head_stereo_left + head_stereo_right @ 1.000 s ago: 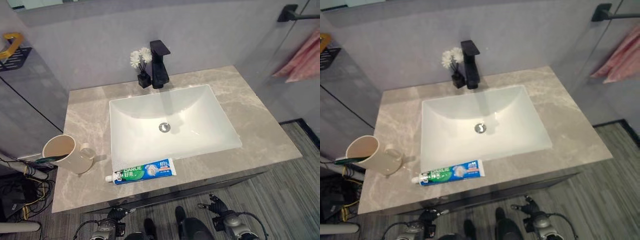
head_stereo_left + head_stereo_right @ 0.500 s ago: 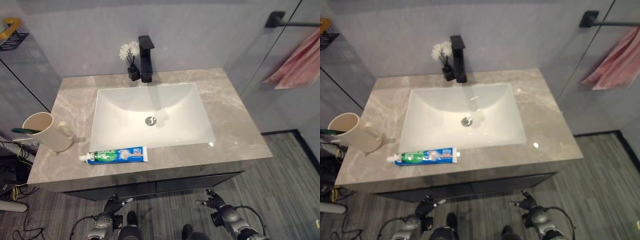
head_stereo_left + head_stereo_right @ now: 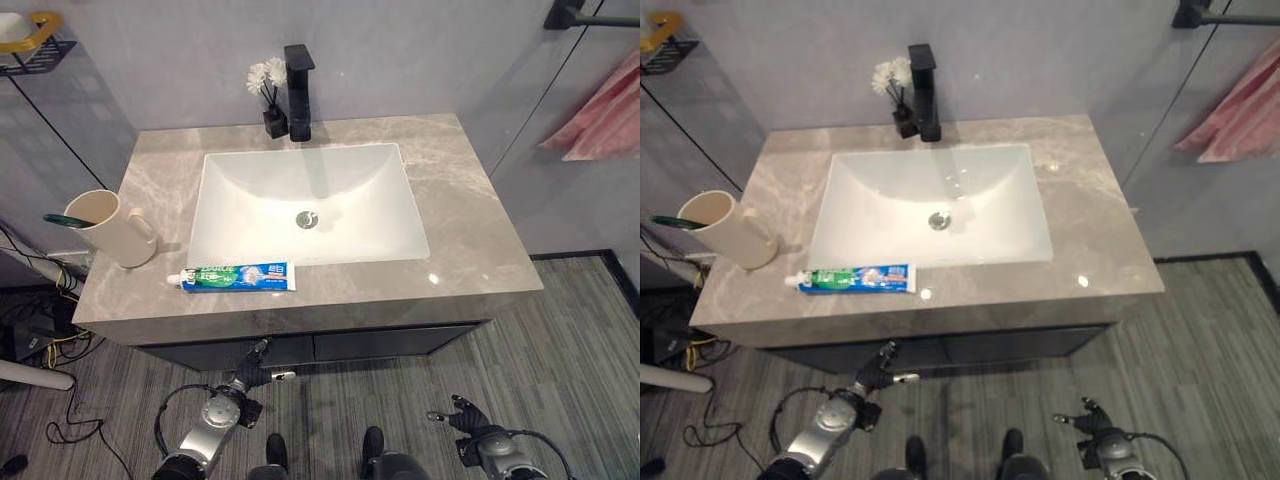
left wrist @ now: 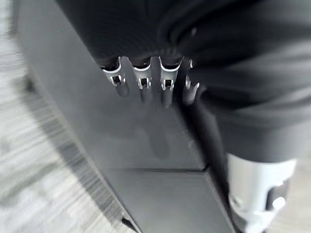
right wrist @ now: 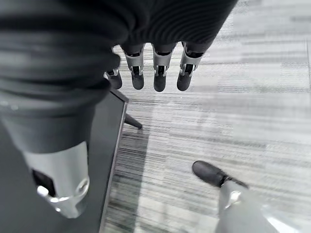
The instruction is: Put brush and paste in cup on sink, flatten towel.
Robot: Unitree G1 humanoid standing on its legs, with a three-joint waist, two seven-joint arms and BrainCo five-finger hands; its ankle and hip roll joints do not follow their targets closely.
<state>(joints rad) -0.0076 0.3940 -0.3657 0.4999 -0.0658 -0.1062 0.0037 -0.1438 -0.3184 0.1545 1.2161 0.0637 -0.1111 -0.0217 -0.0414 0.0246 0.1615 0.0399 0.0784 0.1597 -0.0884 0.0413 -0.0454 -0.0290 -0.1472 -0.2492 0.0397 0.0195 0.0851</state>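
A cream cup (image 3: pixel 105 228) with a handle stands at the counter's left end. A green toothbrush (image 3: pixel 62 220) rests in it and sticks out over the rim. The blue and green toothpaste tube (image 3: pixel 240 277) lies flat on the counter's front strip, just before the basin. A pink towel (image 3: pixel 605 110) hangs bunched from a black bar at the upper right. My left hand (image 3: pixel 243 380) is low before the dark cabinet front, fingers (image 4: pixel 143 85) relaxed and holding nothing. My right hand (image 3: pixel 468 420) hangs open over the floor, its fingers (image 5: pixel 158 73) loose.
The white basin (image 3: pixel 308 205) is set in a grey marble counter (image 3: pixel 470 230). A black tap (image 3: pixel 298 90) and a small vase of white flowers (image 3: pixel 268 95) stand behind it. A wire shelf (image 3: pixel 35 40) hangs at the upper left. The dark cabinet (image 3: pixel 330 345) is below.
The camera has shifted, so the whole scene sits differently. My left hand has risen a little toward the cabinet front. Cup, toothbrush and toothpaste lie as before.
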